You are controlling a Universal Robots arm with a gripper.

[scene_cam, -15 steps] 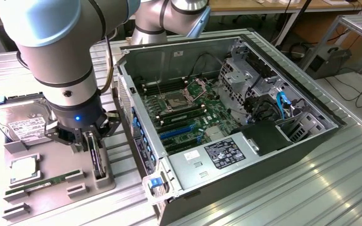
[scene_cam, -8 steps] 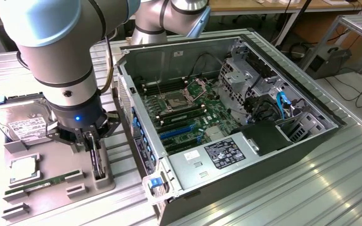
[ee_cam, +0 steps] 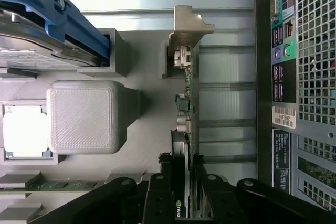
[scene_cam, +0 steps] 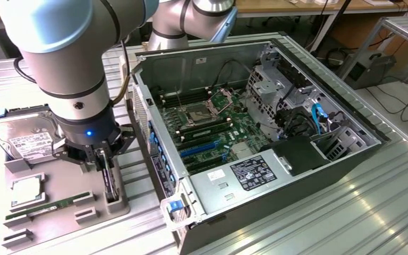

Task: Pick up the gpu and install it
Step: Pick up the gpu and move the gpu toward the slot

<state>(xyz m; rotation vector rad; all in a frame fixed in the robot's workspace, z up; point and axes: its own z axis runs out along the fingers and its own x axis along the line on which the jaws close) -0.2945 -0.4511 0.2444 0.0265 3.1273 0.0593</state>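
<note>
At the exterior view's right, the open computer case (scene_cam: 296, 212) lies on its side and takes up most of the bench, with its motherboard (scene_cam: 214, 125) facing up and the blue expansion slots (scene_cam: 198, 149) bare. Beside it, toward that view's left, the arm (scene_cam: 76, 79) reaches straight down over a grey holder tray (scene_cam: 66, 175). The tray also carries a hard drive (scene_cam: 23, 141), a processor (scene_cam: 25, 191) and a RAM stick (scene_cam: 48, 207), all well apart from the tool.

The gpu (scene_cam: 109, 183) stands on its long edge in a slot at the tray's case-side edge, just beside the case's rear panel. The gripper (scene_cam: 106, 159) sits directly above it, so the card lies straight below the tool and not off to either side.

From the wrist view, the gpu (ee_cam: 190, 98) runs lengthwise away from the gripper (ee_cam: 181, 190), roughly parallel to the case's rear panel. Its silver bracket (ee_cam: 188, 24) is at the far end, resting against a tray post.

The jaws straddle the card across its thickness near the end opposite the bracket. They are partly closed, one of the fingers (ee_cam: 157, 192) against the black cooler face and the other against the board face, which I judge to be a firm pinch. The card looks seated in its slot, not yet raised.
</note>
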